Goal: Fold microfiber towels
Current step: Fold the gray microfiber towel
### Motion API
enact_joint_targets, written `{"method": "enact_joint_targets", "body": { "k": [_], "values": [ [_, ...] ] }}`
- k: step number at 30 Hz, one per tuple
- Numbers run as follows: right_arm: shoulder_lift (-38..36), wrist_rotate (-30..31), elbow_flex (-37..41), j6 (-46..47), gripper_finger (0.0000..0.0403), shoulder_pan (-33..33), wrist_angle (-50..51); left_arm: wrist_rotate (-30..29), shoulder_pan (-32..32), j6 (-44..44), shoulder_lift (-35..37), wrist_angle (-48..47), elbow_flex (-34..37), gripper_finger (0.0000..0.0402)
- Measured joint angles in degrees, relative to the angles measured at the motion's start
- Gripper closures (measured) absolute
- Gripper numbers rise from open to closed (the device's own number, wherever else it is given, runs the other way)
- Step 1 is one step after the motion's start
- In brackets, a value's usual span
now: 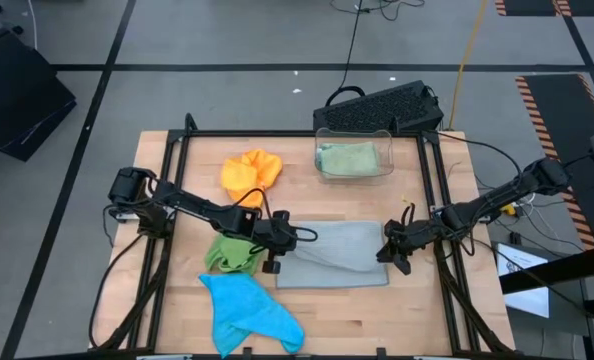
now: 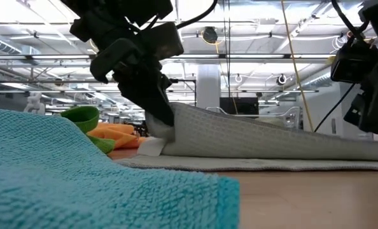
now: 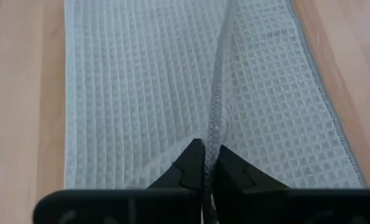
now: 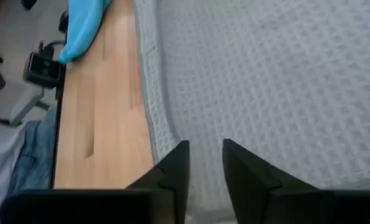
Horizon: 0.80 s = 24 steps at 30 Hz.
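- While the grey towel (image 1: 335, 254) lies in the lower middle of the high view on the desk (image 1: 417, 310), the left claw (image 1: 280, 240) pinches its left edge and lifts it.
- The right claw (image 1: 395, 250) sits at the towel's right edge, its fingers (image 4: 172, 168) a little apart, holding nothing.
- A blue towel (image 1: 245, 312) is at the lower left.
- A green towel (image 1: 232, 253) and an orange towel (image 1: 251, 175) lie above it.
- A pale green towel (image 1: 347, 158) rests in the clear bin (image 1: 355, 172).
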State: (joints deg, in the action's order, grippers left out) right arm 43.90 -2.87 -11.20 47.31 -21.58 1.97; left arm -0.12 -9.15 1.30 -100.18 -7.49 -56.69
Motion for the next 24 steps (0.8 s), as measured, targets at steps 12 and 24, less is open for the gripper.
{"method": "enact_joint_targets", "body": {
  "k": [12,24],
  "values": [
    [-0.1,-1.6,0.0,-0.4,0.0256,-0.3,-0.5,1.5,-0.5,-2.5,0.0,1.8,0.0,0.0376],
    [-0.1,-1.3,0.0,-1.5,0.0261,-0.3,-0.5,1.6,-2.2,-3.1,0.0,1.8,0.0,0.0367]
  ]
}}
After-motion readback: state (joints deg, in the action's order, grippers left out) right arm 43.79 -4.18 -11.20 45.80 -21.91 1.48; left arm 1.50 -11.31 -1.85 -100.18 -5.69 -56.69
